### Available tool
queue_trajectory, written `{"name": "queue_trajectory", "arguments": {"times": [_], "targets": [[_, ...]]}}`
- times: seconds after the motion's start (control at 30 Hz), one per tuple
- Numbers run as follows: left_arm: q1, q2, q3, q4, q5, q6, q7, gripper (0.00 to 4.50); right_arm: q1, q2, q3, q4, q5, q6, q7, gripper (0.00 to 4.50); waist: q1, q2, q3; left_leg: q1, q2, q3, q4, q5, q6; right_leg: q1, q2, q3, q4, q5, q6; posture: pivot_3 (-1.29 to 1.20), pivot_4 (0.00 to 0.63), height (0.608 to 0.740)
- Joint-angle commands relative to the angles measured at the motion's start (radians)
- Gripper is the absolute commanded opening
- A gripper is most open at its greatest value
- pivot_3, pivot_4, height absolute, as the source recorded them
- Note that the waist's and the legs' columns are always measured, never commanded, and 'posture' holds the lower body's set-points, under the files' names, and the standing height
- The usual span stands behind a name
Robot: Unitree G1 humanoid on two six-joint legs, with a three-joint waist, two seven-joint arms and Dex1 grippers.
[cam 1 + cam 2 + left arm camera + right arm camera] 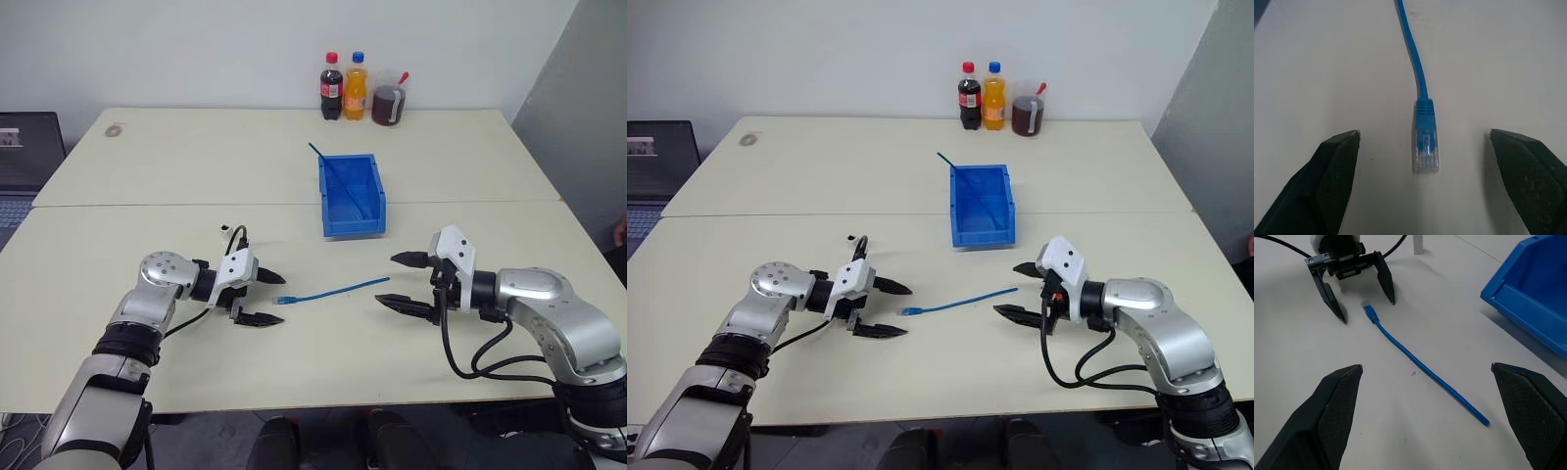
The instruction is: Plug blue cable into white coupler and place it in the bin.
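**A:** What else stood around the work area?

**B:** Three drink containers at the top centre, against the wall: a cola bottle (331, 86), an orange soda bottle (357, 86) and a cup of dark drink (389, 103). A laptop (24, 162) sat at the left edge, and a small round mark (117, 129) lay on the table (196, 157) at upper left. Nothing lay between the grippers and the cable.

**A:** And the task items?

**B:** The bin (352, 196) sat just above centre, with a dark-blue strand (325, 162) leaning out over its far left corner. The blue cable (333, 290) lay flat below the bin, well apart from it, running from lower left up to the right.

**A:** The claws?

**B:** The left gripper (257, 295) was spread wide and empty, its fingers either side of the cable's clear plug (1425, 152) without touching it. The right gripper (404, 282) was also wide open and empty, near the cable's other end, not touching it.
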Motion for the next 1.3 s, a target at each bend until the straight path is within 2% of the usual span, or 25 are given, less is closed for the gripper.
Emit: {"name": "queue_trajectory", "arguments": {"times": [0.03,0.13,0.17,0.53,0.63,0.7,0.73,0.8,0.83,0.93,1.07,1.3], "targets": [[-0.001,0.014,-0.017,0.065,0.039,-0.049,-0.046,3.23,0.021,-0.023,-0.031,-0.052,0.03,0.009,-0.018,4.5,0.0,0.0,0.0,0.0,0.0,0.0,0.0,0.0,0.0,0.0,0.0,0.0,0.0,0.0,0.0,0.0,0.15,0.74],[-0.012,0.005,-0.012,0.101,0.043,-0.079,-0.042,2.75,0.025,-0.023,-0.029,-0.057,0.034,0.01,-0.036,4.5,-0.002,0.0,0.0,0.001,0.0,0.001,0.0,0.0,0.0,0.0,0.0,0.001,0.001,0.0,0.0,0.0,0.15,0.74],[-0.017,0.0,-0.009,0.113,0.042,-0.083,-0.04,2.36,0.023,-0.02,-0.024,-0.057,0.031,0.008,-0.046,4.5,-0.002,0.0,0.0,0.001,0.0,0.001,0.0,0.0,0.0,0.0,0.0,0.001,0.001,0.0,0.0,0.0,0.15,0.74],[0.001,-0.001,-0.008,0.113,0.042,-0.093,-0.047,0.23,0.015,-0.022,0.0,-0.059,0.044,0.005,-0.081,4.5,-0.001,0.0,-0.001,0.003,0.0,0.001,0.001,0.0,0.001,0.001,0.0,0.001,0.006,0.0,0.001,0.0,0.15,0.74],[-0.005,-0.012,0.029,0.082,0.015,0.0,0.02,0.23,0.02,-0.018,0.009,-0.075,0.058,0.015,-0.083,4.5,-0.001,0.0,-0.001,0.003,0.0,0.001,0.002,0.0,0.001,0.001,0.0,0.001,0.006,0.0,0.001,0.0,0.15,0.74],[0.013,-0.027,0.079,-0.066,-0.075,0.243,0.088,0.23,0.03,0.002,-0.002,-0.099,0.103,0.059,-0.098,4.5,-0.001,0.0,-0.001,0.003,0.0,0.0,0.002,0.0,0.001,0.0,0.0,0.001,0.007,0.0,0.001,0.0,0.15,0.74],[0.032,-0.035,0.121,-0.216,-0.19,0.473,0.142,0.23,0.036,0.029,-0.022,-0.112,0.165,0.113,-0.109,4.5,-0.001,0.0,-0.001,0.003,0.0,0.0,0.002,0.0,0.001,0.0,0.0,0.001,0.007,0.0,0.001,0.0,0.15,0.74],[0.063,-0.042,0.185,-0.431,-0.357,0.797,0.228,0.23,0.041,0.064,-0.05,-0.128,0.251,0.185,-0.127,4.5,-0.002,-0.001,0.0,0.001,0.001,-0.002,0.003,0.0,0.001,0.0,0.001,0.001,0.008,0.0,0.001,0.0,0.15,0.74],[0.093,-0.064,0.248,-0.555,-0.515,0.978,0.311,0.23,0.035,0.1,-0.07,-0.119,0.313,0.235,-0.143,4.5,-0.002,-0.001,0.0,-0.001,0.002,-0.004,0.005,0.0,0.001,0.0,0.001,0.001,0.008,0.0,0.001,0.0,0.15,0.74],[0.174,-0.125,0.376,-0.801,-0.823,1.278,0.511,0.23,0.008,0.17,-0.108,-0.081,0.456,0.347,-0.177,4.5,-0.006,-0.002,0.0,-0.003,0.003,-0.006,0.007,0.0,0.0,0.0,-0.002,0.0,0.009,0.0,0.001,0.0,0.15,0.74],[0.239,-0.177,0.454,-0.932,-1.053,1.419,0.704,0.23,-0.061,0.241,-0.156,0.014,0.593,0.445,-0.223,4.5,-0.011,-0.002,0.0,0.0,0.001,-0.005,0.007,0.0,0.0,0.0,-0.003,0.002,0.011,0.0,0.002,0.0,0.15,0.74],[0.3,-0.154,0.475,-0.971,-1.197,1.465,0.819,0.23,-0.205,0.278,-0.221,0.144,0.838,0.579,-0.265,4.5,-0.01,-0.001,0.0,0.002,0.0,-0.005,0.01,0.0,0.001,0.001,0.001,0.002,0.014,0.0,0.001,0.0,0.15,0.74]]}}
